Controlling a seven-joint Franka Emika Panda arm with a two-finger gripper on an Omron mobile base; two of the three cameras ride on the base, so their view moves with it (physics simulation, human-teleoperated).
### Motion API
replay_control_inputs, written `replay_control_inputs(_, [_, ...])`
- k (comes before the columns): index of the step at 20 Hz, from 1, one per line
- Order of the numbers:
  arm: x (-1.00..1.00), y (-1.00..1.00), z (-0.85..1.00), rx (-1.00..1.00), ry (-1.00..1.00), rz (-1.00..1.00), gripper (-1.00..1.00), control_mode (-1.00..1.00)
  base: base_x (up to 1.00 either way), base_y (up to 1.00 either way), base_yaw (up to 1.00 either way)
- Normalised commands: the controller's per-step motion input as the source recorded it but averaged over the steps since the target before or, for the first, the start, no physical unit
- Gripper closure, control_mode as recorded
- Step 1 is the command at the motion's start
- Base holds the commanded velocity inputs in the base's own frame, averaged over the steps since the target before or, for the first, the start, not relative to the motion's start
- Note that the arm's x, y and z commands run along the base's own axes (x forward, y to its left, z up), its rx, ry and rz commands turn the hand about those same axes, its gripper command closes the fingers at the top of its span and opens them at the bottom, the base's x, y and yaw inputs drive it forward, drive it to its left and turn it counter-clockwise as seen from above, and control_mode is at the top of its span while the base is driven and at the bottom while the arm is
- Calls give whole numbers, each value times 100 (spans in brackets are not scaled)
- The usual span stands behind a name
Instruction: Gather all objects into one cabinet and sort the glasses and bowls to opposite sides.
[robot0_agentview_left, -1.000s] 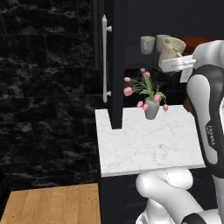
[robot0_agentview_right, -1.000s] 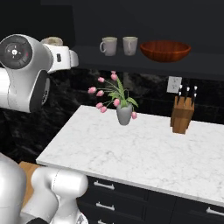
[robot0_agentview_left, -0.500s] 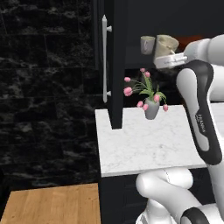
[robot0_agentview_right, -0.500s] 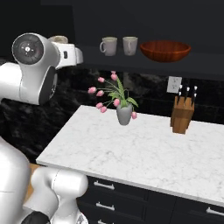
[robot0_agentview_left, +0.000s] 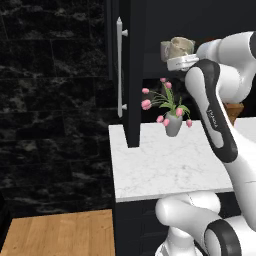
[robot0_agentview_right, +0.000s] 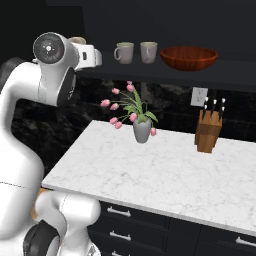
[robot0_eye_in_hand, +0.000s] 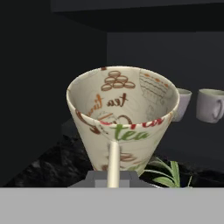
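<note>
The two-finger gripper (robot0_eye_in_hand: 113, 177) is clamped on a cream tapered tumbler printed with tea lettering (robot0_eye_in_hand: 123, 118), now carried closer to the black wall cabinet's dark inner shelf (robot0_agentview_right: 165, 69) than a second ago. On that shelf stand two plain whitish-grey mugs (robot0_agentview_right: 124, 52) beside the wide reddish-brown wooden bowl (robot0_agentview_right: 189, 57). The grey vase of pink tulips (robot0_agentview_right: 142, 129) has not moved on the white marble counter (robot0_agentview_right: 165, 175).

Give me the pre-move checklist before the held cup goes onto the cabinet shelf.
1. Grip: printed cup sits at the gripper, apparently held; ok.
2. Cup attitude: mouth tips toward the camera in the hand view, exact tilt cannot tell.
3. Cabinet door stands open; ok.
4. Shelf: two cups left of bowl, apart; ok.
5. Free shelf space left of those cups: hidden by the arm, cannot tell.
6. Tulip vase sits below the shelf; ok.
</note>
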Motion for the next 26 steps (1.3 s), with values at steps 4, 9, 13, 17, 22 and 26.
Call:
replay_control_inputs(4, [80, 0, -5, 1, 2, 0, 100, -100, 0, 0, 0])
replay_control_inputs(9, [71, 0, 0, 0, 1, 0, 100, -100, 0, 0, 0])
replay_control_inputs(13, [52, 12, 0, -2, 0, 0, 100, -100, 0, 0, 0])
replay_control_inputs(17, [52, 20, -4, -1, 3, 0, 100, -100, 0, 0, 0])
replay_control_inputs(22, [44, 21, -4, 0, 2, 0, 100, -100, 0, 0, 0])
replay_control_inputs(26, [39, 8, 0, 0, 1, 0, 100, -100, 0, 0, 0])
